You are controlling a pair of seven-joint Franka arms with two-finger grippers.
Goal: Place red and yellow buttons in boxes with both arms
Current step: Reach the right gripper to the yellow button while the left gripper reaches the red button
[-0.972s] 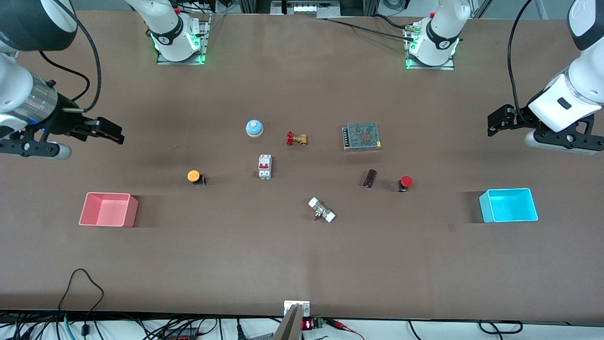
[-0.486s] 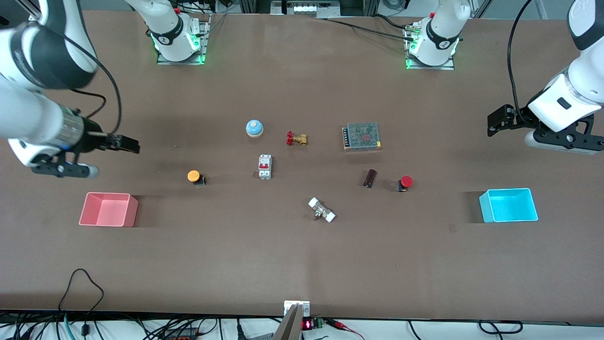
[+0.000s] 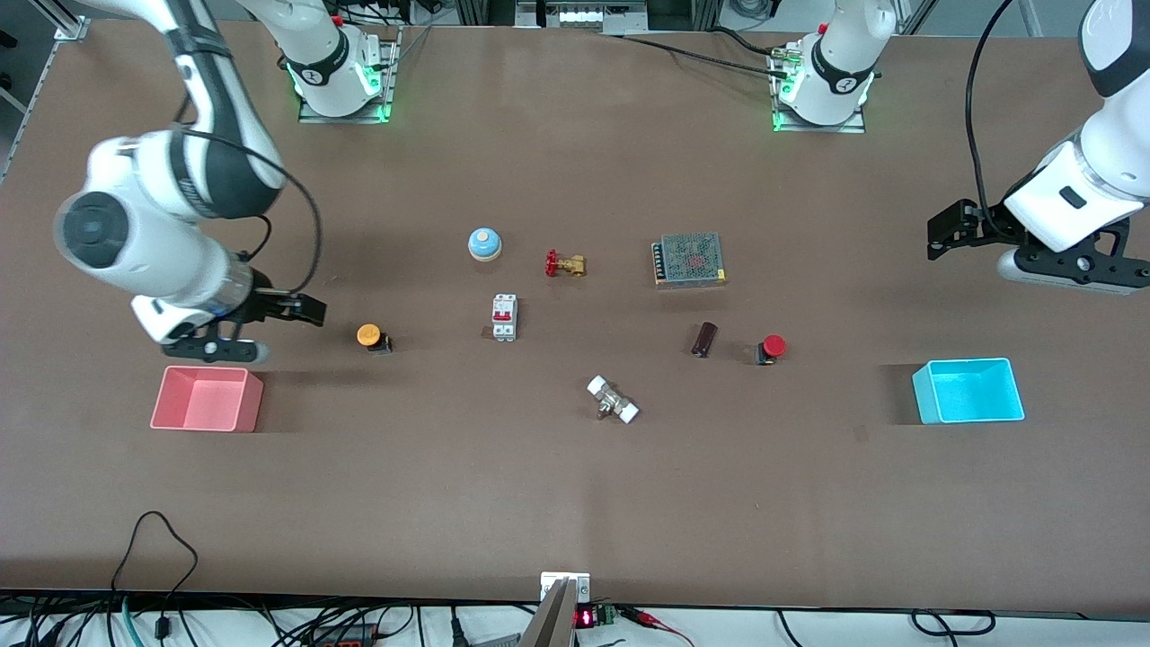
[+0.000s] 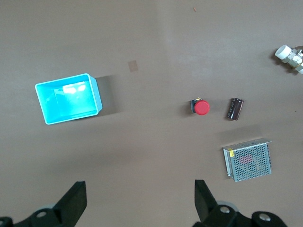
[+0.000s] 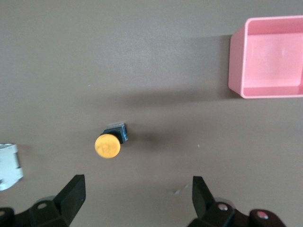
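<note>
Right gripper point(image 3: 305, 313): fingers spread, nothing held, poised over the table between the pink box point(image 3: 207, 398) and the yellow button point(image 3: 369, 335).
Left gripper point(image 3: 940, 239): fingers spread, empty; arm waiting above the cyan box point(image 3: 968, 391).
Red button point(image 3: 772, 347): seated on the table beside a dark capacitor point(image 3: 704, 339).

Brown table point(image 3: 575, 503) with cables point(image 3: 153, 575) along its near edge

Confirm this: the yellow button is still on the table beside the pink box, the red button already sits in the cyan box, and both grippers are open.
One part is wrong. The red button is not in the cyan box; the front view shows it on the table, apart from it. The rest holds: the yellow button is on the table near the pink box, and the left gripper and right gripper are open.
</note>
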